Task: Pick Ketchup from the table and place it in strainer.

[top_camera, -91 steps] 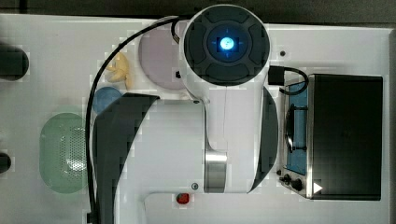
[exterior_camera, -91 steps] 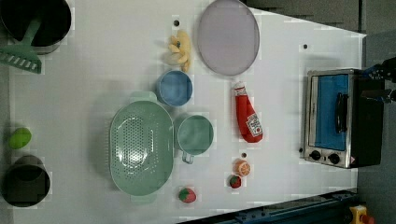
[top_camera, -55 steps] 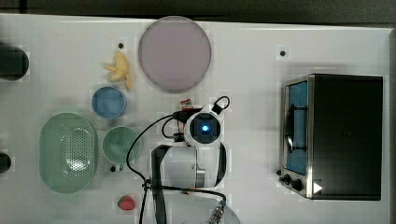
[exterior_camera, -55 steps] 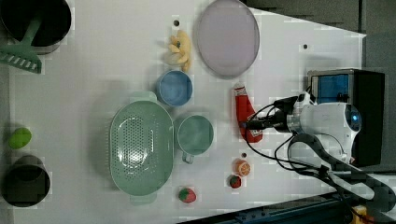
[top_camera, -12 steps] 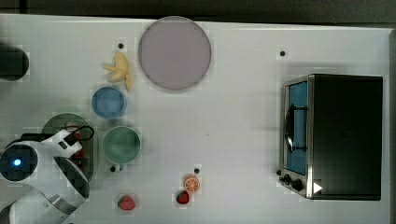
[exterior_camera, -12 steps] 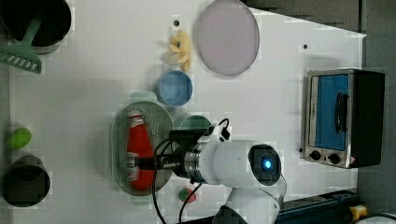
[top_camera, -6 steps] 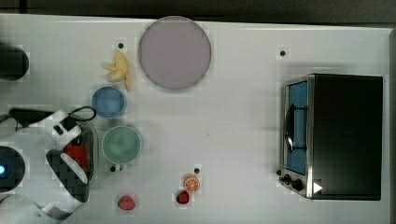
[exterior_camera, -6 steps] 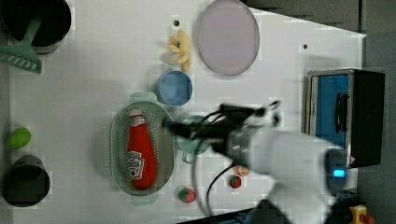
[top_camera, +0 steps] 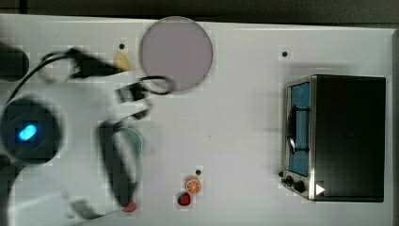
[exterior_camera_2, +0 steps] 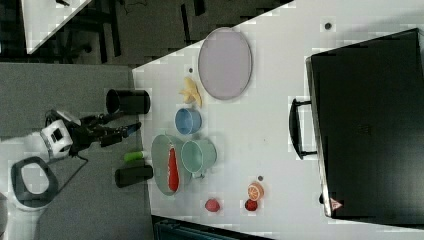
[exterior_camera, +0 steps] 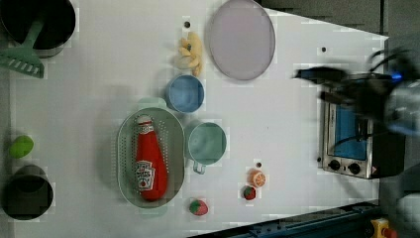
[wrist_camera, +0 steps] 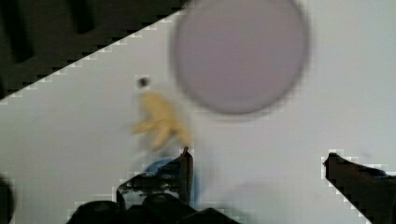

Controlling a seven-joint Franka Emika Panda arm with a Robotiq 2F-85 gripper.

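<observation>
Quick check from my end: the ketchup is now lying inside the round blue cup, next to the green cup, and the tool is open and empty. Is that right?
Not quite. The ketchup lies inside the strainer, not the blue cup, which holds nothing; the left view shows this. The rest stands: it is next to the green cup, and the wrist view shows the tool open and empty.

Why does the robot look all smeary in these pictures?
Top view: the arm is a blurred streak. Left view: it smears near the toaster oven, while the ketchup in the strainer stays sharp. Wrist view: the banana toy looks fuzzy.
</observation>
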